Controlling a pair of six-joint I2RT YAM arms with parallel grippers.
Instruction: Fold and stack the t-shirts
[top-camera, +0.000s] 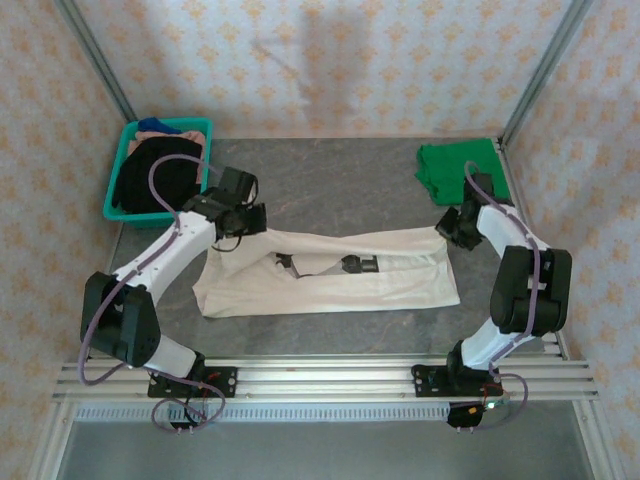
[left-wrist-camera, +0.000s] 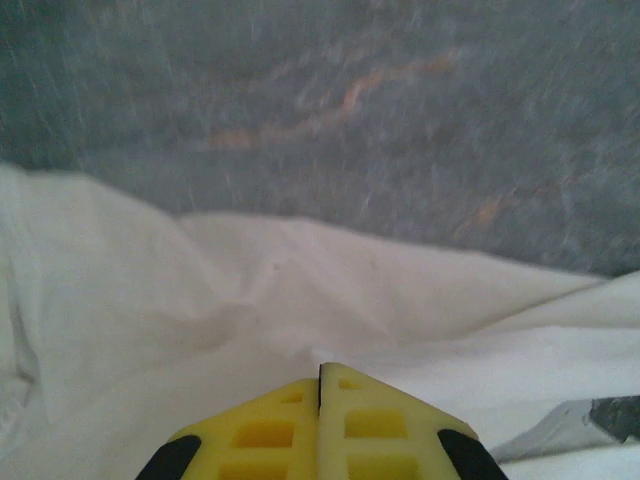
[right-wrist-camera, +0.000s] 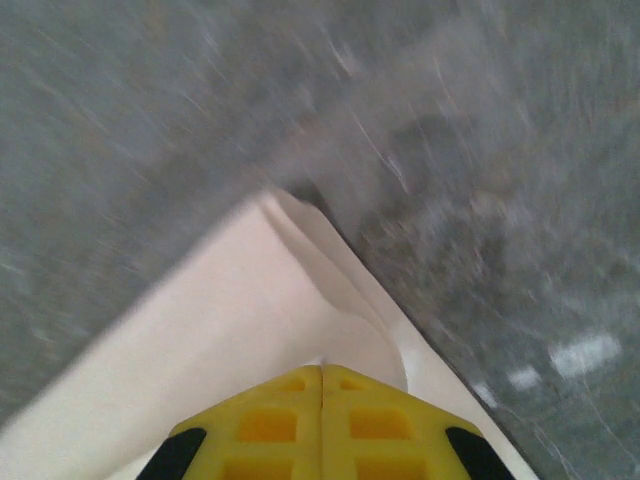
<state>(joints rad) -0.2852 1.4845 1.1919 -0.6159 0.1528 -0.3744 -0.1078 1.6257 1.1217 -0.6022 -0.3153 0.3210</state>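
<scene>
The left pincer (top-camera: 240, 228) and right pincer (top-camera: 447, 232) clamp the far edge of the cream t-shirt (top-camera: 330, 280), spread across the tabletop (top-camera: 330, 190); a level, matched lift toward the near hem should keep the fold square.

The table (top-camera: 330, 170) has a grey, mottled top with faint rust-coloured veins. A cream t-shirt (top-camera: 400, 285) lies flat across its middle, stretched from left to right, with a long crease running along it and a small black print (top-camera: 352, 265) showing near the centre. A green t-shirt (top-camera: 455, 170) lies folded in the far right corner, well apart from the cream one. A teal basket (top-camera: 118, 172) stands in the far left corner.
</scene>
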